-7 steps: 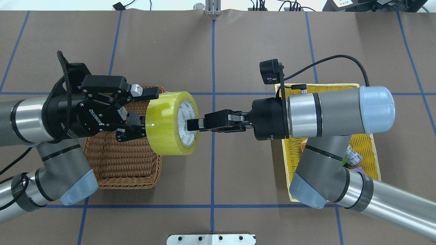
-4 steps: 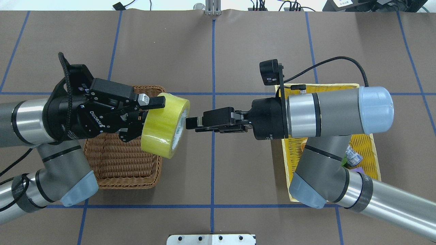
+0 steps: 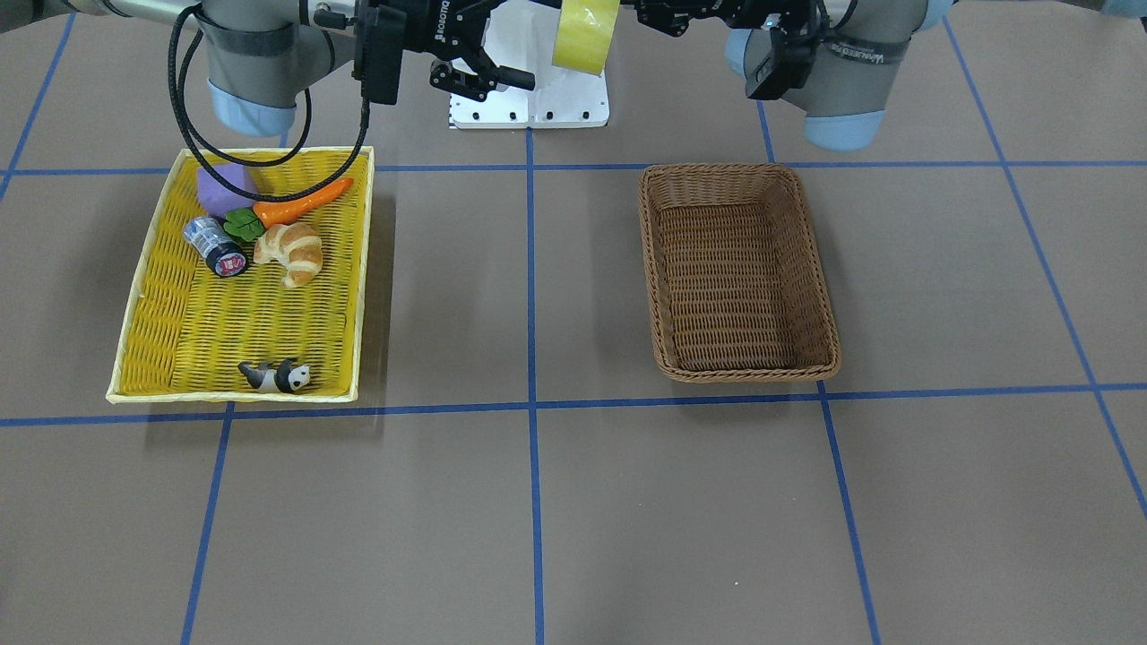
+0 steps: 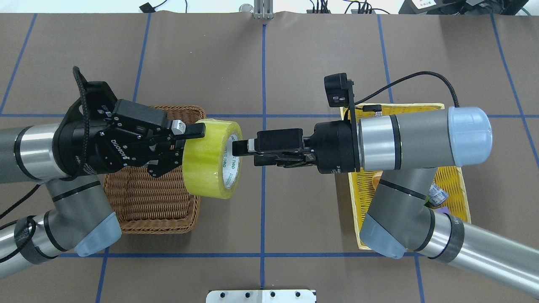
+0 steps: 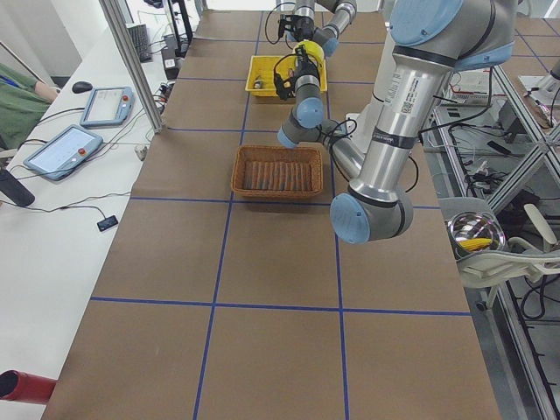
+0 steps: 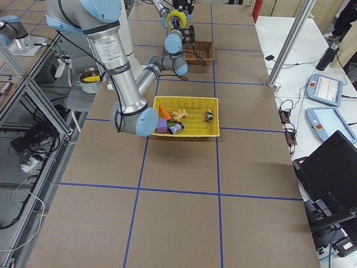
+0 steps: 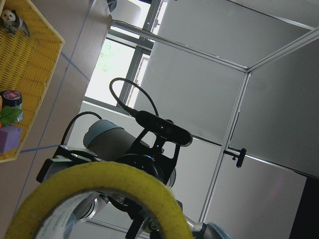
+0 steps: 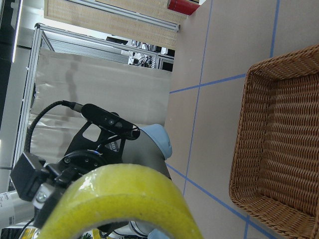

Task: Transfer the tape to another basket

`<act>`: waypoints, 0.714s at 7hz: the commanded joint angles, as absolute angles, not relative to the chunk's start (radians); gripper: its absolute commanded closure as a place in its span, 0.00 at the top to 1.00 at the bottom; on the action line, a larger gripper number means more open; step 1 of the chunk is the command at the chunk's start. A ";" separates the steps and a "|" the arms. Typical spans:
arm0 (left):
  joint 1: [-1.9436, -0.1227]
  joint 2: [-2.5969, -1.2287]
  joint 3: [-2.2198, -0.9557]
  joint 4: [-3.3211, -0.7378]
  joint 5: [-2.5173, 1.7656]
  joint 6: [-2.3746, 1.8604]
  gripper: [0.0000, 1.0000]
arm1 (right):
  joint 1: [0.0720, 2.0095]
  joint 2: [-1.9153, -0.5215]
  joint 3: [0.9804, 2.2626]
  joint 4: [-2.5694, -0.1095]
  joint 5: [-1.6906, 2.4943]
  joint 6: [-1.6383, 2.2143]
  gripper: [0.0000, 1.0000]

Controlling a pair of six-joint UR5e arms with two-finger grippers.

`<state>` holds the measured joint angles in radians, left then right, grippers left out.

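Overhead exterior view: the left gripper (image 4: 184, 149) pinches the tape (image 4: 208, 158), held on edge in the air between the two arms and above the table, not yet in the basket (image 4: 151, 206); the right gripper (image 4: 243, 151), jaws spread, points at the roll's white core, one fingertip at its face; the yellow tray (image 3: 143, 305) holds a croissant (image 3: 291, 253) and a carrot (image 3: 300, 202).

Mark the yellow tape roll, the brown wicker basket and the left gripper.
yellow tape roll (image 4: 207, 164), overhead view, outer yellow band.
brown wicker basket (image 3: 749, 374), front-facing view, near braided rim.
left gripper (image 4: 184, 149), overhead view, midway between its fingertips.
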<state>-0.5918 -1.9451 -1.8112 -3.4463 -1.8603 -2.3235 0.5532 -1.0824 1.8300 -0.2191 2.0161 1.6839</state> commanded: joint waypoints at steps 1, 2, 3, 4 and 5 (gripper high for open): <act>-0.632 -1.922 -1.807 -3.432 -1.865 -2.298 0.00 | 0.644 -1.098 1.836 -0.226 2.061 1.646 1.00; -0.699 -1.867 -1.796 -3.424 -1.925 -2.217 0.00 | 0.734 -1.141 1.823 -0.250 2.103 1.605 1.00; -0.798 -1.864 -1.774 -3.333 -2.051 -2.166 0.00 | 0.843 -1.143 1.780 -0.326 2.232 1.492 1.00; -0.910 -1.880 -1.776 -3.159 -2.212 -2.099 0.00 | 0.912 -1.147 1.769 -0.425 2.253 1.242 1.00; -0.999 -1.882 -1.779 -2.972 -2.367 -1.912 0.00 | 0.986 -1.152 1.752 -0.551 2.235 1.007 1.00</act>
